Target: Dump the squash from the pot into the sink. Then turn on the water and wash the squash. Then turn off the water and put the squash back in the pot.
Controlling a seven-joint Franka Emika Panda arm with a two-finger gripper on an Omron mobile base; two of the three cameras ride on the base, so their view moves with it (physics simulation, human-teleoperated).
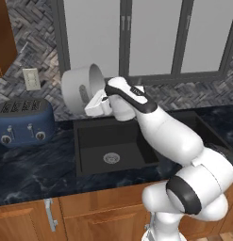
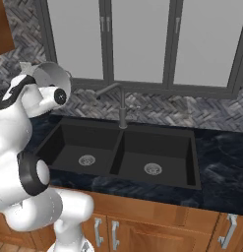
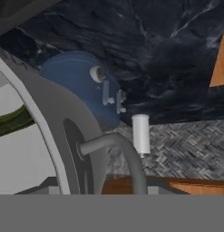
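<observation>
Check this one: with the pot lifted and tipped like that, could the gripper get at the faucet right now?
Probably not. The gripper is clamped on the rim of the tilted pot, held above the sink, so its jaws are taken. The faucet stands unobstructed; the pot would have to go down first.

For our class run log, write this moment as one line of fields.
stage: dumping | gripper: shut on large round light-grey metal pot, tipped on its side over black double-basin sink | small green squash: inside pot | slim dark-grey faucet: dry
</observation>
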